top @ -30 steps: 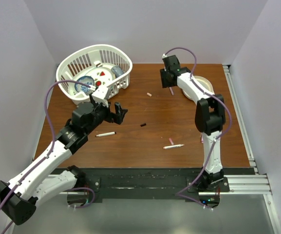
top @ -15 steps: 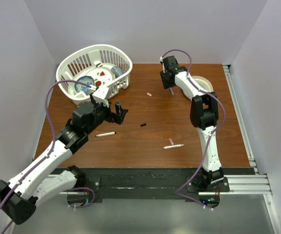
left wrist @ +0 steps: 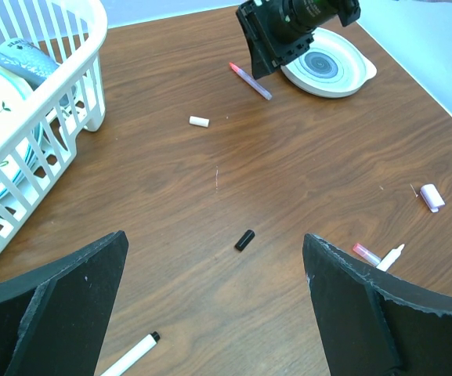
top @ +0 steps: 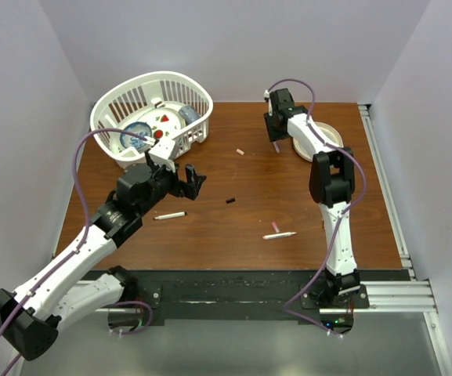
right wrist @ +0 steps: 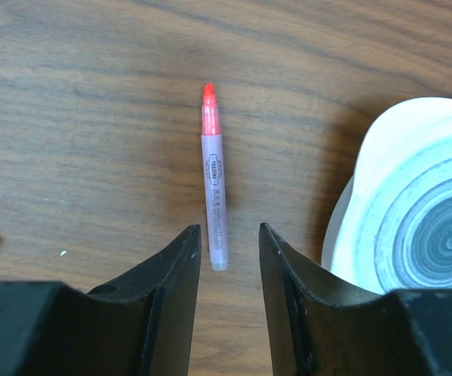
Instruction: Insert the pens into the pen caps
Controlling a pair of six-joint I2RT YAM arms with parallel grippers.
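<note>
Right pincer (right wrist: 227, 231) narrowed but spread, astride untouched lilac pen (right wrist: 214, 188); left pincer (left wrist: 214, 243) wide.

Basket (top: 153, 76) far left, plate (right wrist: 367, 196) far right — pen (right wrist: 214, 196) beside plate, cap (left wrist: 244, 240) mid-table

- Bench (left wrist: 304, 149): brown wood-grain top, smooth, with a soft sheen.
- Basket (left wrist: 57, 98): white moulded plastic, glossy.
- Plate (right wrist: 378, 180): glazed, ceramic-looking, shiny.
- Pen (right wrist: 214, 196): smooth lilac plastic barrel with a printed label and a translucent red tip.
- Black cap (left wrist: 244, 240): slick plastic.
- Right gripper (right wrist: 227, 233): matt black plastic, faintly grainy.
</note>
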